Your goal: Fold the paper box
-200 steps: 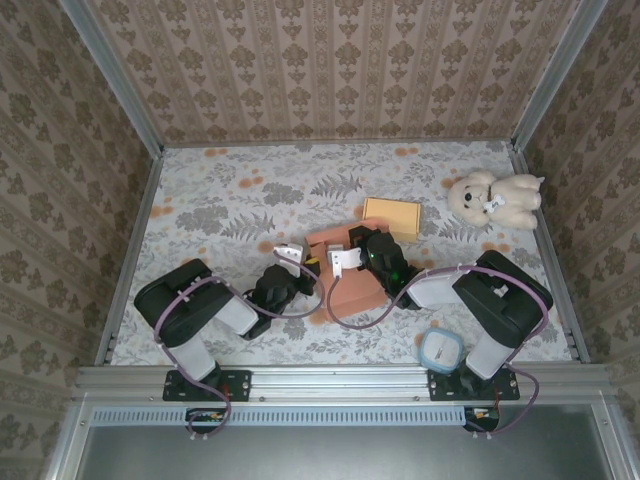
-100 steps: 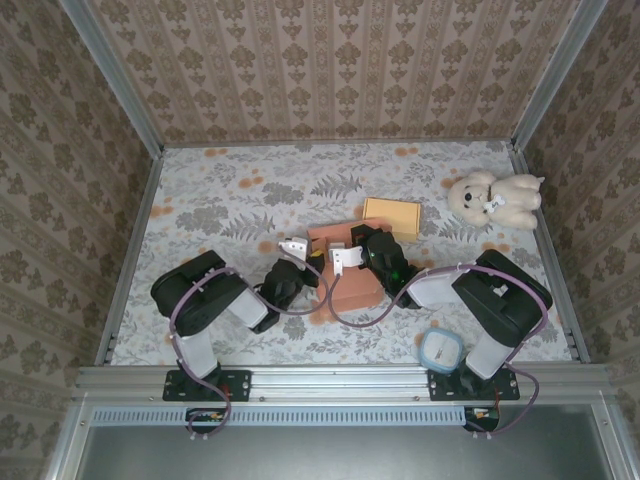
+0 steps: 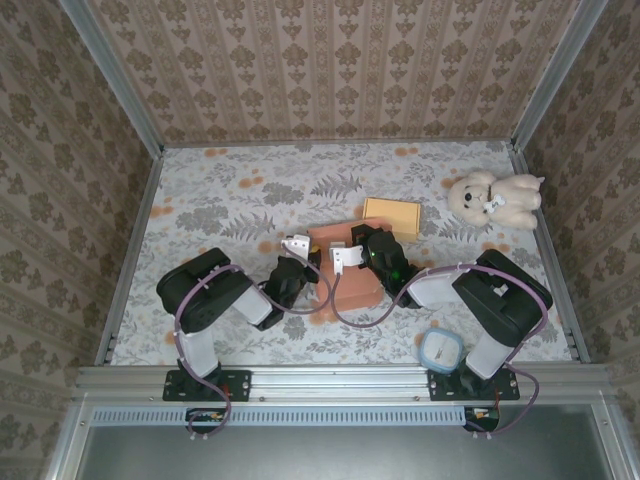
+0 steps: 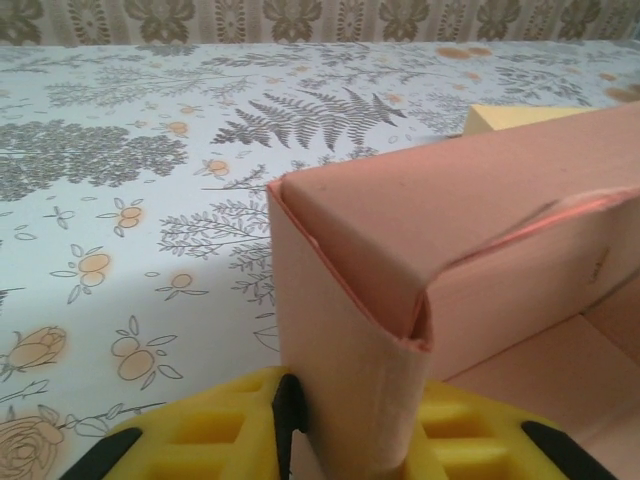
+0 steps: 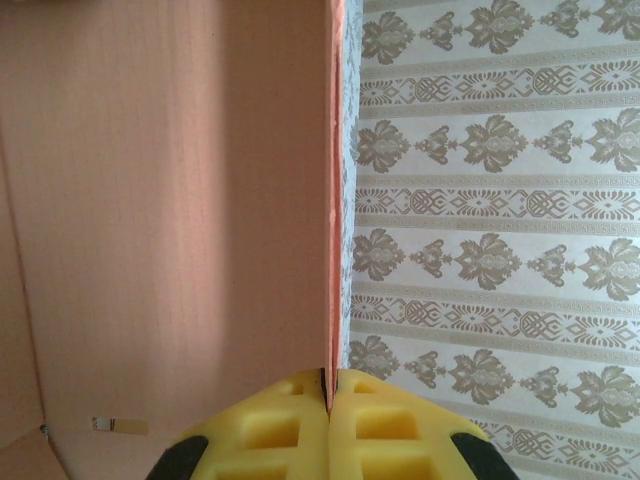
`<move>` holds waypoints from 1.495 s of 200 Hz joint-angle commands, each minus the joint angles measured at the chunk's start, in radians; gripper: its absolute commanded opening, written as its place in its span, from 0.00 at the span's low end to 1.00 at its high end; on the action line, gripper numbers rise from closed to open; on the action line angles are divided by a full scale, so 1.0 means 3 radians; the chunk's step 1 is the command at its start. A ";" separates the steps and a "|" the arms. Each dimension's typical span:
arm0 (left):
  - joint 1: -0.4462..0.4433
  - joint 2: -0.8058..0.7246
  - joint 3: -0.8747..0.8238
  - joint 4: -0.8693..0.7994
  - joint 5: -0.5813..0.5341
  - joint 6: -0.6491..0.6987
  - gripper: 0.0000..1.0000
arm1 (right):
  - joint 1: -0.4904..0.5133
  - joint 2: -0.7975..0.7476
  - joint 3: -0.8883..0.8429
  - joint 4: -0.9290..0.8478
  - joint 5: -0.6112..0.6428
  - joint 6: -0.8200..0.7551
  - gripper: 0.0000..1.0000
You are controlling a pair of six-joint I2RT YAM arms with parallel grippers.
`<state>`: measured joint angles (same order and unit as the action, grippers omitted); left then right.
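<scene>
We find the paper box [image 3: 345,272] at mid-table, between the two arms. The left gripper [image 4: 350,425] stands narrow, its yellow pads either side of the doubled corner wall, in our judgement to press that fold flat. The right gripper [image 5: 328,395] is pinched tight on the thin edge of another wall, apparently to steady it upright. From above, both wrists cover much of the box. Whether the corner flap is tucked we cannot determine.

Bright even light, faint shadows, sharp
</scene>
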<state>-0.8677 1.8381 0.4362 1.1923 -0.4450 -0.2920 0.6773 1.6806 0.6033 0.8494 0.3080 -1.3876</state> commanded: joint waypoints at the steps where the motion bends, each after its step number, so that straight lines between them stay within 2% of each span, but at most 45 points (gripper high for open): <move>1: -0.0062 0.0013 0.0178 -0.0177 -0.0478 -0.0015 0.21 | 0.0038 0.0108 0.0029 -0.0208 -0.0169 0.0100 0.00; 32: -0.0139 -0.0098 0.0313 -0.0724 -0.1085 -0.0128 0.00 | 0.0038 0.0141 0.0050 -0.0180 -0.0120 0.0112 0.00; 62: -0.0161 -0.0104 0.0366 -0.0857 -0.1297 -0.0134 0.00 | 0.0038 0.0171 0.0055 -0.0093 -0.0102 0.0145 0.00; 76: -0.0166 -0.0081 0.0387 -0.0853 -0.1327 -0.0102 0.00 | 0.0038 0.0171 0.0058 -0.0066 -0.0122 0.0191 0.11; 98: -0.0166 -0.0060 0.0402 -0.0825 -0.1330 -0.0066 0.00 | 0.0038 0.0110 0.0075 -0.0100 -0.0212 0.0341 0.17; 109: -0.0166 -0.0056 0.0397 -0.0791 -0.1293 -0.0027 0.00 | 0.0039 0.0061 0.0079 -0.0105 -0.0268 0.0449 0.25; 151: -0.0147 -0.0100 0.0310 -0.0579 -0.0975 0.0243 0.00 | 0.0033 -0.0256 0.0092 -0.0383 -0.0471 0.0965 0.52; 175: -0.0106 -0.0119 0.0271 -0.0573 -0.0863 0.0316 0.00 | 0.0033 -0.0582 0.0083 -0.0752 -0.0540 0.1313 0.59; 220: 0.0014 -0.0258 0.0092 -0.0445 -0.0507 0.0416 0.00 | -0.0008 -0.1215 -0.0030 -0.1420 -0.0588 0.1799 0.63; 251: 0.0106 -0.0424 -0.0071 -0.0294 -0.0083 0.0721 0.00 | -0.0013 -0.1729 -0.0025 -0.1905 -0.0760 0.2273 0.64; 277: 0.0215 -0.0360 -0.0352 0.0348 0.0737 0.1171 0.00 | -0.0018 -0.2060 0.0098 -0.2189 -0.0605 0.3248 0.64; 299: 0.0344 -0.0290 -0.0359 0.0330 0.1264 0.1324 0.00 | -0.0018 -0.2153 0.0261 -0.2587 -0.0405 0.4347 0.61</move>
<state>-0.7975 1.7306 0.3424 1.1931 -0.3233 -0.0154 0.6765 1.0718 0.6205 0.2382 0.1322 -0.5076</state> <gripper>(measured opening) 0.058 0.633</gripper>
